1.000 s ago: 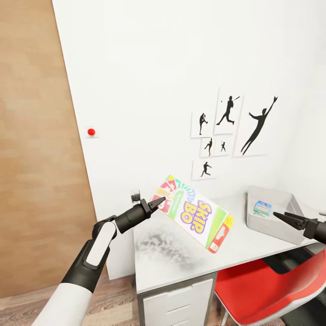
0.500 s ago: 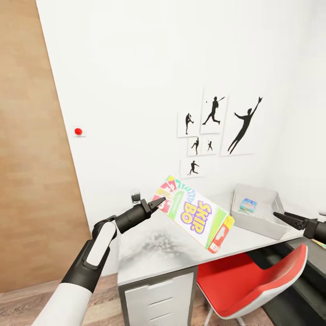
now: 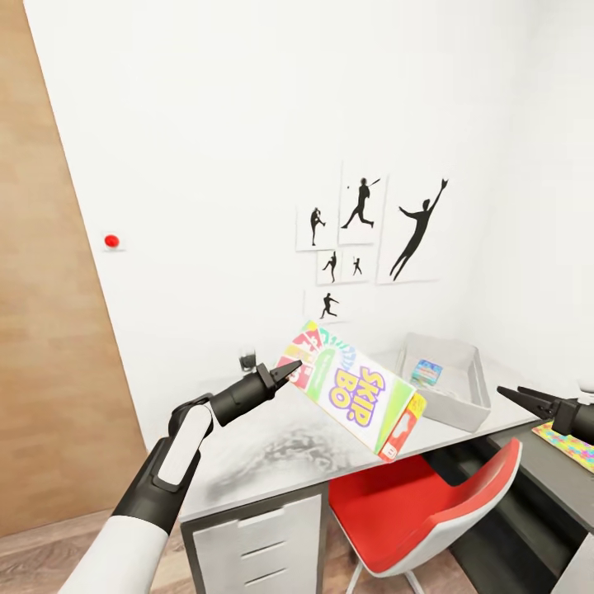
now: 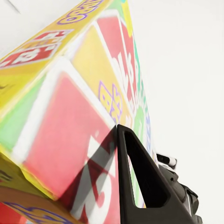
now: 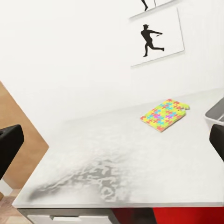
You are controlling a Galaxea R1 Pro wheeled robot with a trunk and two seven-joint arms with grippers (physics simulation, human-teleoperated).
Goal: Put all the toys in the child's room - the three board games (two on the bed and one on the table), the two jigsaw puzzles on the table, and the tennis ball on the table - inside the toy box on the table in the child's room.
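View swung rightward; left tool [image 3: 290, 368] still clamped on Skip-Bo box [image 3: 355, 388]; right tool [image 3: 510, 393] empty, spread wide.

Lt grey table [image 3: 289, 462]: toy box [image 3: 441, 381] at far end; 1 jigsaw puzzle [image 5: 164, 114] flat on top.

1. I am looking at a kid's room in a home.
2. Black ball-player pictures [image 3: 363, 202] hang on the white wall [image 3: 206, 124].
3. A desk [image 3: 272, 462] with drawers has a red chair [image 3: 412, 520] tucked under it.
4. A bright puzzle [image 5: 164, 114] lies on the desk, and a game [image 3: 355, 388] is here too.
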